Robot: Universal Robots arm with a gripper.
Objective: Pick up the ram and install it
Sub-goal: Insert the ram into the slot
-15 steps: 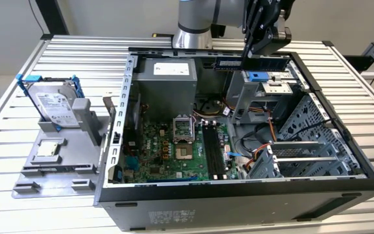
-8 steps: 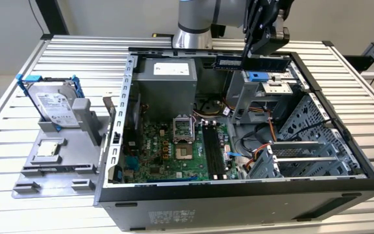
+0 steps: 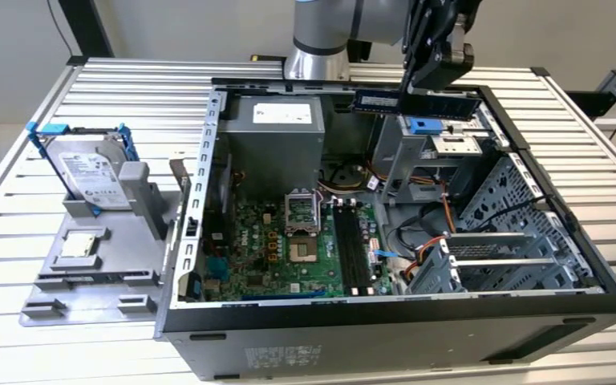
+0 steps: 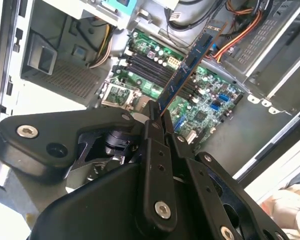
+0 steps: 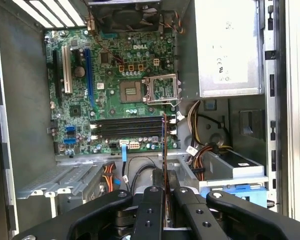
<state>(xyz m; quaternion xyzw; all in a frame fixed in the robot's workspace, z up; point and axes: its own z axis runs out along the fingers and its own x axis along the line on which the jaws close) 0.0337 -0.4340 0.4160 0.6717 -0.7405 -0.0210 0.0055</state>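
Nearest you, the black fingers [image 5: 151,212] pinch the ram [image 5: 164,145] between them, the board jutting past their tips, probably to leave its contact edge free. It hangs above the open computer case [image 3: 394,337], memory slots [image 5: 130,127] well beyond the fingertips.

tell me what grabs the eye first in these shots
The black pincer hangs over the open grey metal computer case, shut on the long dark blue-green ram stick. Below, the green motherboard lies exposed with its long black memory slots. A silver hard drive with blue frame stands outside the case on the exterior view's left.
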